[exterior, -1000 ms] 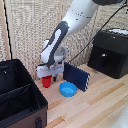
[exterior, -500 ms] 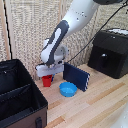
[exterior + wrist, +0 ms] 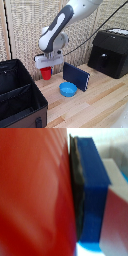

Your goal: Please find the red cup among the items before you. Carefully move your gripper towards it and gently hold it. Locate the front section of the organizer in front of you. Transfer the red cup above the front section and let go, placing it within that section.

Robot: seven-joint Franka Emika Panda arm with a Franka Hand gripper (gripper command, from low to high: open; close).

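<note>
The step in hand looks like carrying the red cup (image 3: 46,73) to the organizer (image 3: 20,97), so the lift should go straight up and stay level, high enough to clear the case's wall before crossing to the front section (image 3: 22,107). The cup sits between the jaws of the gripper (image 3: 46,66), just above the worktop (image 3: 95,100) near the blue bowl (image 3: 68,89). In the wrist view a blue-tipped finger pad (image 3: 92,188) presses flat against its red wall, so the jaws are clenched on it.

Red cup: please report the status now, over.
Gripper shut on red cup, blue pad against its wall. Cup beside organizer, not inside it. Blue bowl and dark blue box nearby, off the path.
</note>
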